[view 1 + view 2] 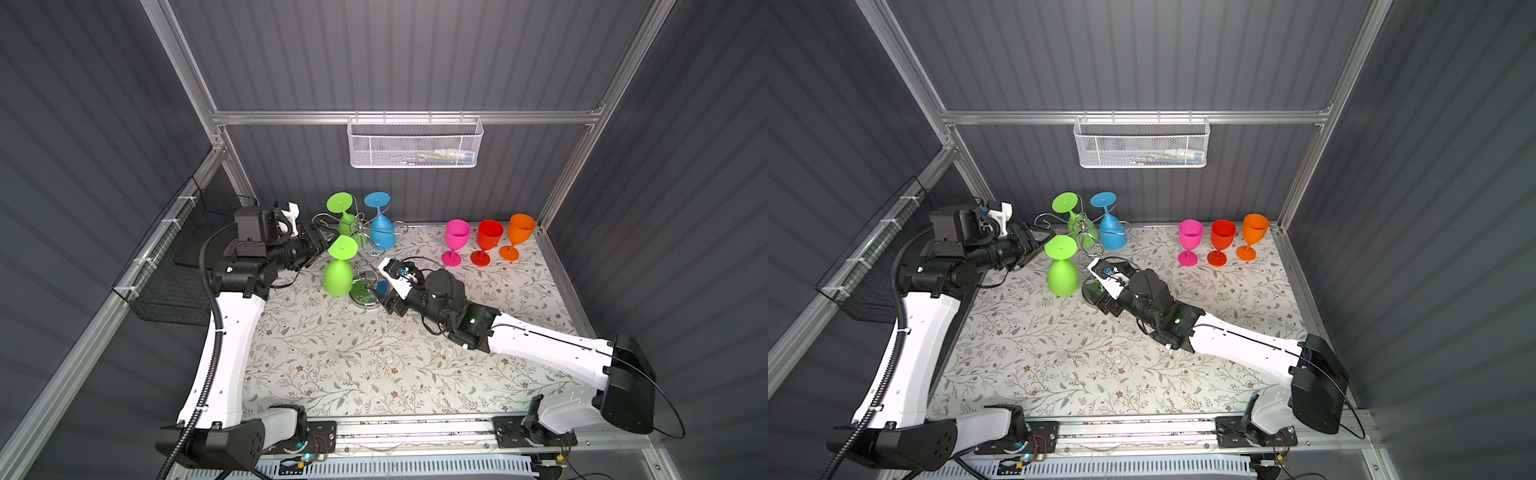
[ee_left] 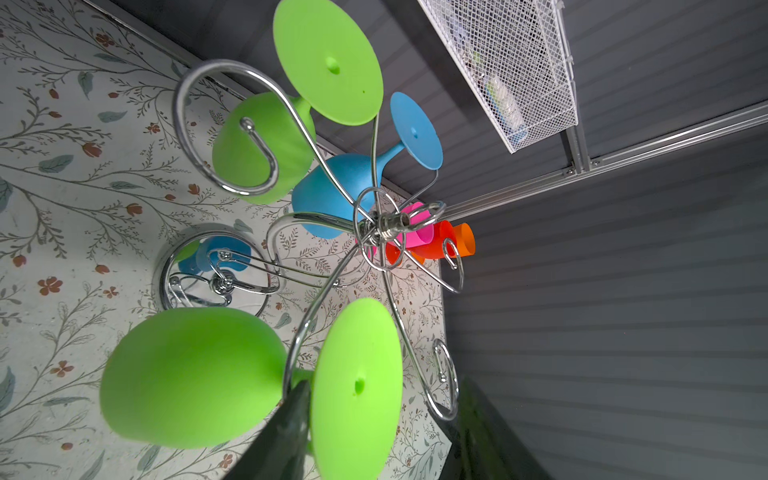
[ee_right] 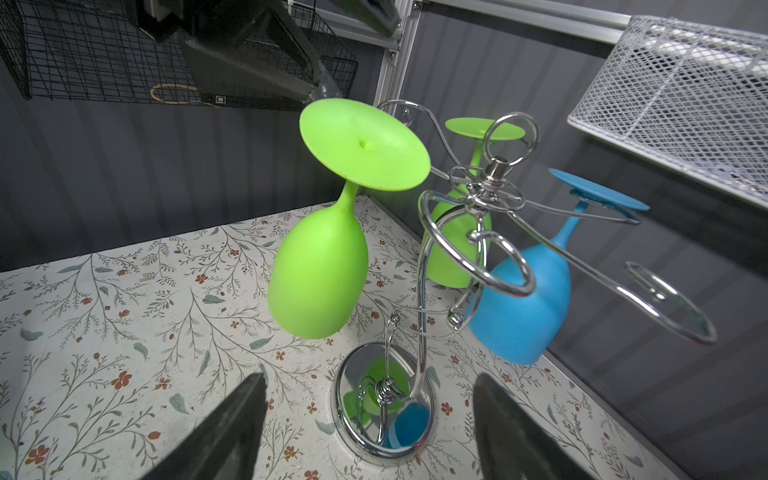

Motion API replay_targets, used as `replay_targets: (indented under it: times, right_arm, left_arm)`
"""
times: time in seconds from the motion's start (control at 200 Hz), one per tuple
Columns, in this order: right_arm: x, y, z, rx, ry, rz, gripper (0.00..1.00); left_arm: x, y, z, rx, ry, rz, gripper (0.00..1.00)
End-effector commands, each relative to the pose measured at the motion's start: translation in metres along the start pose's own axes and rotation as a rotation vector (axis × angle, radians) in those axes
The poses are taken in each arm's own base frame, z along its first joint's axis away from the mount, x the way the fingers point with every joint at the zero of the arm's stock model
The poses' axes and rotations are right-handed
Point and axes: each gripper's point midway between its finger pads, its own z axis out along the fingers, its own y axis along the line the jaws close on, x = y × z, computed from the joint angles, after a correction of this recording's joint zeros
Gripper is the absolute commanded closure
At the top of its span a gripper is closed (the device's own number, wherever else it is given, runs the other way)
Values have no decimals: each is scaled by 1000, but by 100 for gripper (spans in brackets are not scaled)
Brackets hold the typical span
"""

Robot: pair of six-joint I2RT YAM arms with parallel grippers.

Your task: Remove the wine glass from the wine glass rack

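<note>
- The wine glass in hand is the nearer lime-green wine glass [image 1: 338, 278]. It hangs bowl-down just left of centre in both top views, its foot caught in a scroll arm of the wine glass rack [image 3: 492, 172].
- The left gripper [image 2: 382, 388] comes in from the left of the top views at foot height. Its jaws are apart: one finger [image 2: 286, 432] lies beside the stem under the foot, the other stands clear on the foot's far side. Nothing is clamped yet.
- The right gripper [image 3: 370, 380] is up beside the rack's upper part, jaws wide, holding nothing.
- To do this well, I would close on the stem just below the foot, not on the thin disc, which looks likely to twist out of a pinch.
- Then I would slide the foot out along the open end of the scroll, keeping the glass hanging straight so the bowl does not swing into the rack's stem.
- The light rack may tip or drag, so the right gripper would have to come down to steady the base.
- Counts:
  - One rack, with three wine glasses hanging: two lime-green, counting the farther one [image 1: 347, 226], and one blue wine glass [image 1: 382, 232].
  - Three upright on the floral tabletop [image 1: 374, 365] at right of centre: pink wine glass [image 1: 457, 235], red wine glass [image 1: 489, 235], orange wine glass [image 1: 521, 228].
  - One white mesh basket [image 1: 415, 145] at upper centre and one black wire basket [image 1: 174, 270] at left.
</note>
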Motion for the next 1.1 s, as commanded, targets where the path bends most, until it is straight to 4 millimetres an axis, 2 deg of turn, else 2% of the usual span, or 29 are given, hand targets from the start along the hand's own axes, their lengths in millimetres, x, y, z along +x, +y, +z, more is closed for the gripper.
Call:
replay_targets:
  times: [0.0, 0.58, 1.096]
  right_arm:
    - [-14, -3, 1, 17, -44, 2, 22]
    - [-12, -1, 1, 9, -42, 15, 22]
    - [-12, -1, 2, 9, -38, 13, 22]
  left_arm:
    - [7, 3, -1, -3, 33, -9, 47]
    - [17, -7, -7, 56, 58, -58, 55]
    - [20, -1, 4, 70, 77, -87, 68]
